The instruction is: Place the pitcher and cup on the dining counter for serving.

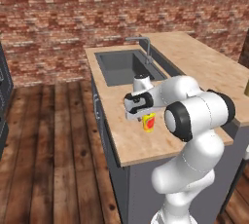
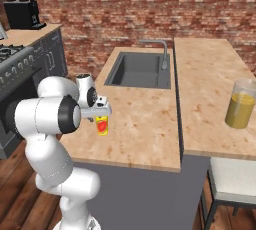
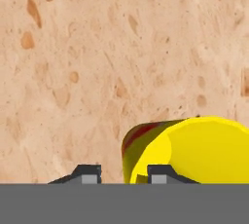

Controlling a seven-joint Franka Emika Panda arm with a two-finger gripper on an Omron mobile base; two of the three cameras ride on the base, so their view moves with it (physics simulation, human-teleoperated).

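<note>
Cup (image 2: 102, 125) grasping is the step in hand: the small yellow cup with red markings stands upright on the lower worktop (image 2: 145, 124), near its front left part, on the near side of the sink (image 2: 140, 70). The pincer (image 2: 101, 116) hangs straight above it, pointing down. In the hand view one fingertip (image 3: 163, 174) sits over the cup's rim wall and the other (image 3: 87, 173) lies outside it, so the fingers seem to straddle one side of the wall; the jaws are narrowed, but whether they already pinch the cup I cannot tell.

To do this well, the grip should seat firmly on the rim wall before any lift, then rise straight up so the cup does not tip or slide. The pitcher (image 2: 240, 103), with its amber liquid, already stands on the raised dining counter (image 2: 210, 69) at the right, near its front edge. The cup probably wants a spot on that slab near the pitcher but clear of it, set down upright.
</note>
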